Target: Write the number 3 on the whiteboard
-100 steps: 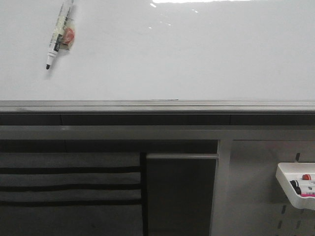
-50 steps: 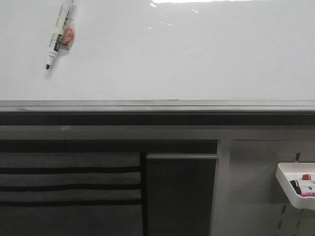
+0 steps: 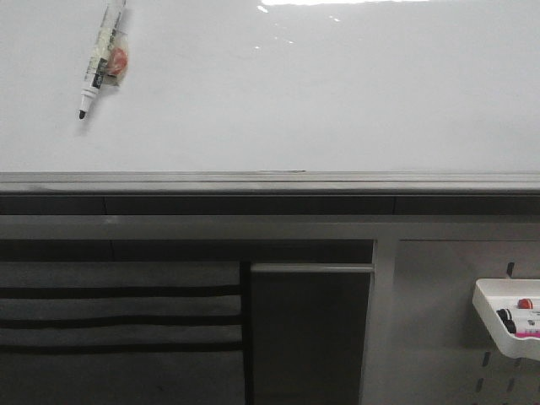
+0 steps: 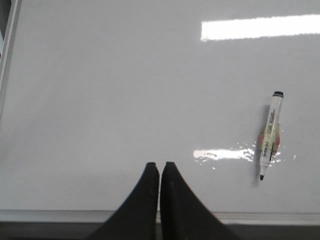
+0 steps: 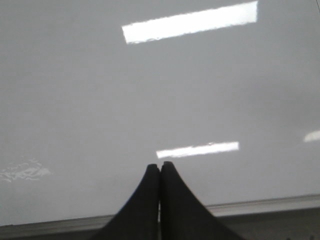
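Nothing moved; whiteboard unmarked beside marker.

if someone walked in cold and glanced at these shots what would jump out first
The wide, blank whiteboard fills the upper half of the front view, streaked with glare and with nothing written on it. A lone marker lies tilted near its upper left, cap off. Both the left gripper and right gripper hover shut and empty over the board.
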You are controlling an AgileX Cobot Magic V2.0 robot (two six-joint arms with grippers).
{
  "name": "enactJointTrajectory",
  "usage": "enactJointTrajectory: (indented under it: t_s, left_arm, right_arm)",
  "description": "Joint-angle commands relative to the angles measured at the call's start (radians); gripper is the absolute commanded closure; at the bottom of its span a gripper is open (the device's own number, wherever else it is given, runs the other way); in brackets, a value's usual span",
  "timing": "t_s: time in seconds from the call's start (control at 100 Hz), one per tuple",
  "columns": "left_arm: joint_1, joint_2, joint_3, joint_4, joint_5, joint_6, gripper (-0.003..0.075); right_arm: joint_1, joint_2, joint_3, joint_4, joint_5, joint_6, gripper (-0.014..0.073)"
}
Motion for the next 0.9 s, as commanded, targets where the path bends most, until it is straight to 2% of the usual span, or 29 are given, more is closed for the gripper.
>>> enactJointTrajectory:
  t_s: [0.0, 0.1, 0.21, 0.28, 0.47, 0.75, 0.89]
  left_arm:
    - [-0.007, 0.098, -0.111, 0.037, 0.038, -0.007, 0.0738]
    - [-0.007, 0.205, -0.173, 0.069, 0.101, -0.007, 0.0738]
    - [-0.007, 0.29, -0.188, 0.079, 0.123, -0.007, 0.0738]
    - [-0.007, 0.334, -0.188, 0.079, 0.123, -0.007, 0.0738]
    - [-0.04, 0.379, -0.188, 0.077, 0.121, -0.007, 0.0738]
    - [-0.159, 0.379, -0.188, 0.077, 0.116, -0.007, 0.0738]
    - [-0.179, 0.379, -0.188, 0.05, 0.116, -0.007, 0.0738]
  right_arm:
    - [-0.001, 0.103, -0.109, 0.0, 0.056, 0.0, 0.066]
    - [-0.001, 0.206, -0.177, 0.0, 0.153, -0.009, 0.066]
    - [-0.001, 0.314, -0.225, 0.0, 0.232, -0.112, 0.066]
    - [-0.001, 0.369, -0.235, 0.0, 0.237, -0.159, 0.066]
    - [-0.001, 0.458, -0.235, 0.0, 0.226, -0.159, 0.066]
    - [-0.001, 0.467, -0.235, 0.001, 0.226, -0.158, 0.066]
    - [-0.001, 0.467, -0.235, 0.002, 0.23, -0.158, 0.066]
